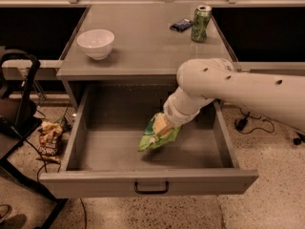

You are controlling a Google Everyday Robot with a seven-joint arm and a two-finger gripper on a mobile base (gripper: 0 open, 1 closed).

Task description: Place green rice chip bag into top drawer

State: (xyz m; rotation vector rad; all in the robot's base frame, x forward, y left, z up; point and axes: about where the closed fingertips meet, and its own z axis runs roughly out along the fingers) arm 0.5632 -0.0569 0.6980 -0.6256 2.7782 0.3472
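Observation:
The green rice chip bag is at my gripper, which is opening to release its upper edge. The bag is down inside the open top drawer, over the middle of the drawer floor, its lower end near or touching the floor. My white arm reaches in from the right, over the drawer's right side. The drawer is pulled fully out, with its black bar handle on the front panel.
On the cabinet top stand a white bowl at the left, a green drink can and a small dark packet at the back right. A brown-and-orange snack bag lies on the floor at the left, by a black chair.

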